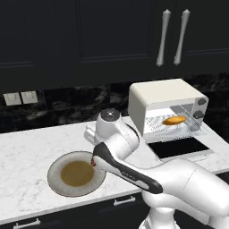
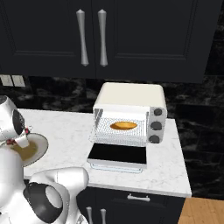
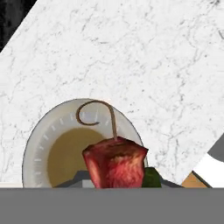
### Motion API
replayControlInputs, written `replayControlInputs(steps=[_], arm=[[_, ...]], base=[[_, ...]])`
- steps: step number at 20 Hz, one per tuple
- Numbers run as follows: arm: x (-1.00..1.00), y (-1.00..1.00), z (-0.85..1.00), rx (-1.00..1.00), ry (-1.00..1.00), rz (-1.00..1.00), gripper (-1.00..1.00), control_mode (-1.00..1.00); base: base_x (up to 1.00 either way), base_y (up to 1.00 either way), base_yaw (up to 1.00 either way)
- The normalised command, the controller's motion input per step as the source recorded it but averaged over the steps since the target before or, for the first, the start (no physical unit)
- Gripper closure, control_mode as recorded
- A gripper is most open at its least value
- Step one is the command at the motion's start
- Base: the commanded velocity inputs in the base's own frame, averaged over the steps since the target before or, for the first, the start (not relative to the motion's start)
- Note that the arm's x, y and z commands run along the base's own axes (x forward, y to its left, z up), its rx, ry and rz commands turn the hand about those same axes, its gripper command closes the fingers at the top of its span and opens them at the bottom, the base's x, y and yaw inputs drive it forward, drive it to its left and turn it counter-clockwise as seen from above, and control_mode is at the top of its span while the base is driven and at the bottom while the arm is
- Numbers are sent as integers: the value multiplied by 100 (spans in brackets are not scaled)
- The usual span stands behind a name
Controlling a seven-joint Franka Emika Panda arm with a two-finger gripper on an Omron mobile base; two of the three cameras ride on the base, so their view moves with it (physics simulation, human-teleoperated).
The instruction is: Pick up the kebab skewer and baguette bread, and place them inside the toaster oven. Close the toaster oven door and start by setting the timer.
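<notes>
My gripper [image 1: 93, 161] is shut on the kebab skewer [image 3: 114, 164] and holds it just above the plate [image 1: 56, 183]. In the hand view a red chunk and a green piece sit at the bottom centre, and the skewer's curled end rises over the plate [image 3: 33, 144]. The chunk hides most of the fingers. The baguette bread [image 1: 174, 120] lies on the wire rack inside the toaster oven [image 1: 163, 94]. The toaster oven door [image 1: 179, 146] lies open and flat on the counter. From the right side I see the baguette bread [image 2: 124, 126], the door [image 2: 117, 154] and the dark knobs [image 2: 155, 125].
The white marble counter [image 1: 27, 147] runs left of the plate, with wall outlets [image 1: 20, 97] behind it. Dark upper cabinets with long handles [image 1: 163, 38] hang above the oven. The counter ends right of the oven [image 2: 183, 175].
</notes>
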Motion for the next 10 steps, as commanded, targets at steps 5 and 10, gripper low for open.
replayControlInputs(steps=[5,10], arm=[[12,-99,78,26,0,-7,100,-100],[0,-99,31,12,-3,-5,100,-100]], base=[[0,0,0],[0,0,0]])
